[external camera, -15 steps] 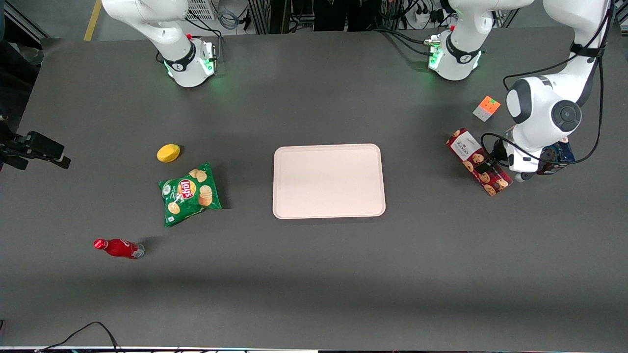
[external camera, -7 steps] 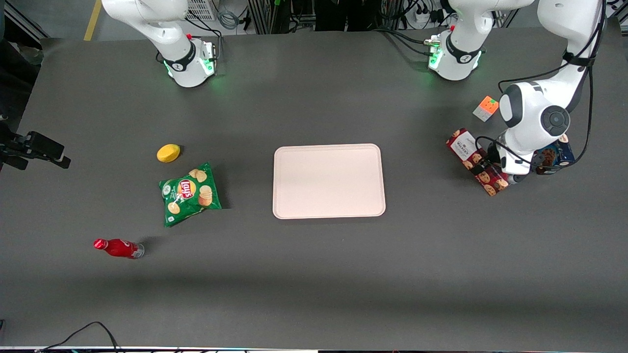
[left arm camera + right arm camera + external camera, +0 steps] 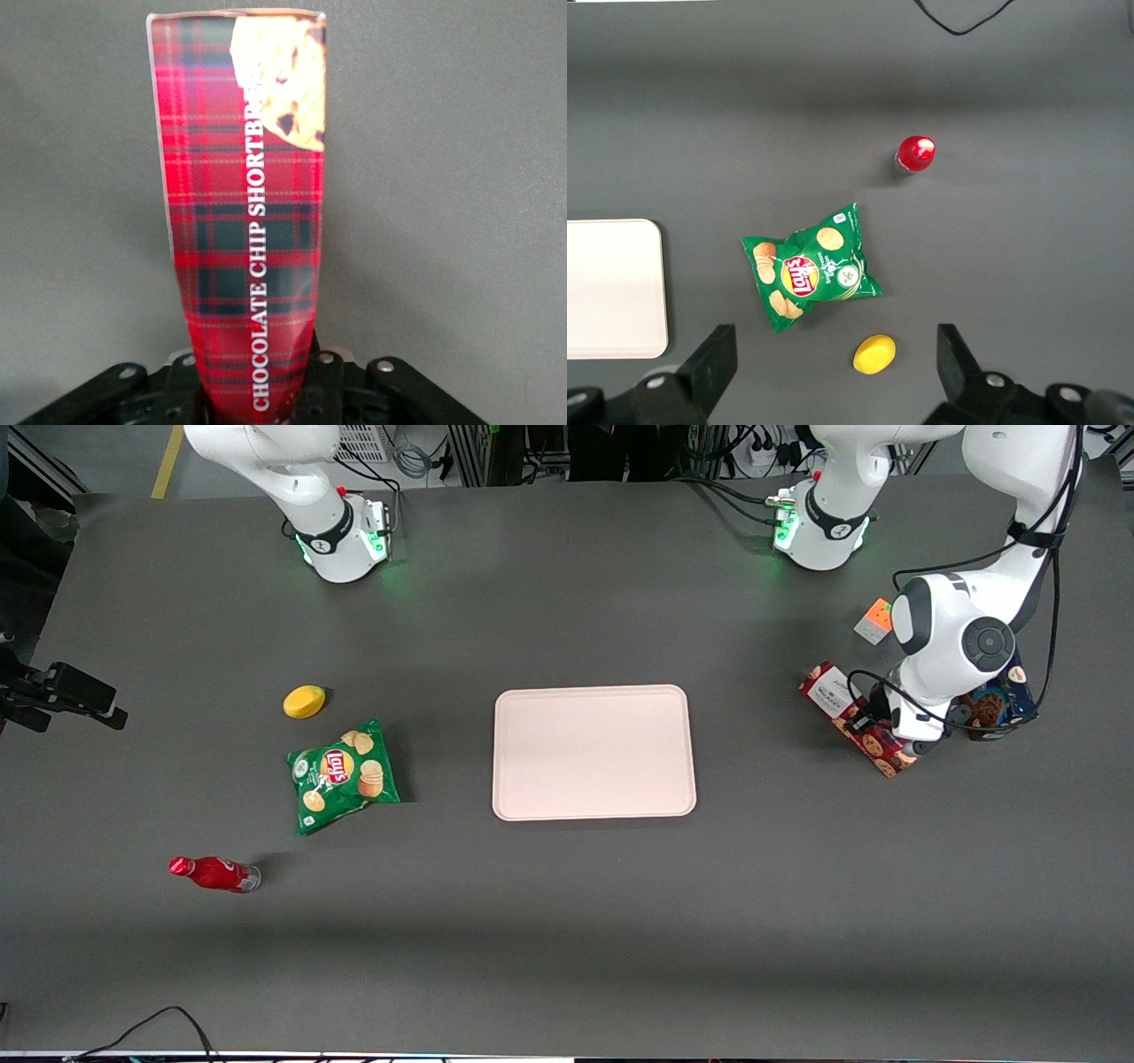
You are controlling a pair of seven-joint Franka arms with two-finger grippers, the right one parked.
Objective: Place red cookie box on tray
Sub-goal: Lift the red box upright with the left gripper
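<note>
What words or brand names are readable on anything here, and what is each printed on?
"CHOCOLATE CHIP SHORTBRE…", the end cut off by a cookie picture: on the red cookie box, held in the gripper.
"Lay's": on the green chip bag.
White label on the red cookie box's end: too small to read.
Red bottle: lettering unreadable.

blue cookie box (image 3: pixel 992 707) half hidden under left arm, gripper (image 3: pixel 252 398) fingertips hidden by red cookie box (image 3: pixel 248 221)

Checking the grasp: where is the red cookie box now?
Toward the working arm's end of the table, the red cookie box sits in the gripper, beside the blue cookie box.
</note>
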